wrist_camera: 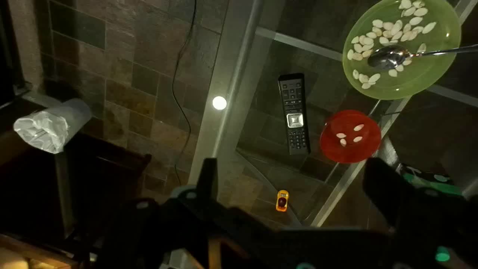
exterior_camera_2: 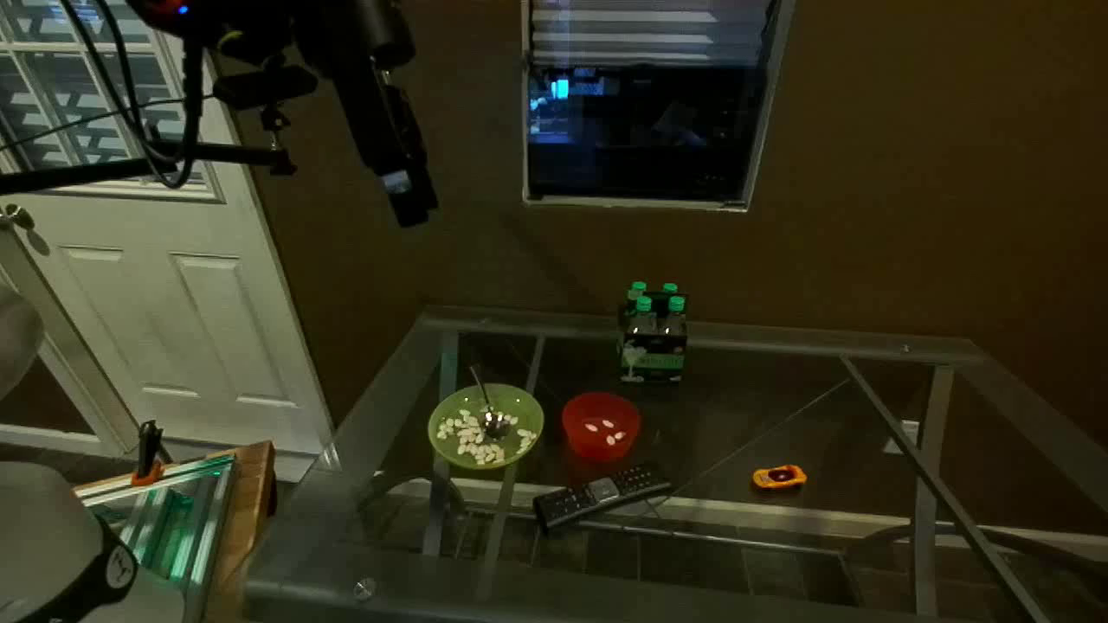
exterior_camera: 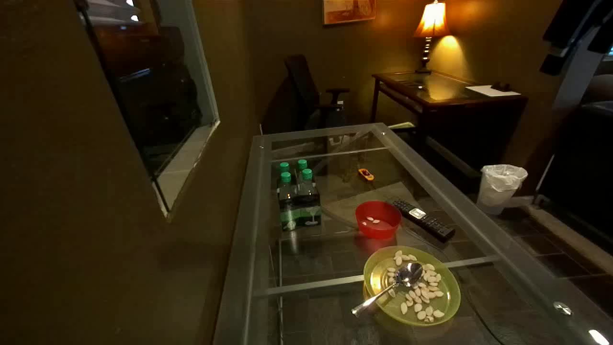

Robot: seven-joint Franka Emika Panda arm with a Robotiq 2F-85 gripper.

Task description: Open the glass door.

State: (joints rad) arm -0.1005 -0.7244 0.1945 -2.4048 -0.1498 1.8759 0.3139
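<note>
The window (exterior_camera_2: 649, 138) is a dark, reflective pane with a thin pale frame, set in the brown wall above the table. It also shows at the upper left in an exterior view (exterior_camera: 148, 81). Pale slats show across its upper part. My gripper (exterior_camera_2: 414, 212) hangs in the air left of the pane, pointing down and apart from it. In the wrist view the gripper's fingers (wrist_camera: 291, 160) are spread wide with nothing between them. The pane is out of the wrist view, and the gripper is at the upper right edge in an exterior view.
The glass table (exterior_camera_2: 736, 580) below bears a green bowl (exterior_camera_2: 446, 411) of seeds with a spoon, a red bowl (exterior_camera_2: 601, 454), a remote (exterior_camera_2: 602, 495), a yellow toy car (exterior_camera_2: 779, 477) and a green-capped bottle pack (exterior_camera_2: 653, 359) by the wall. A white door (exterior_camera_2: 164, 303) stands left.
</note>
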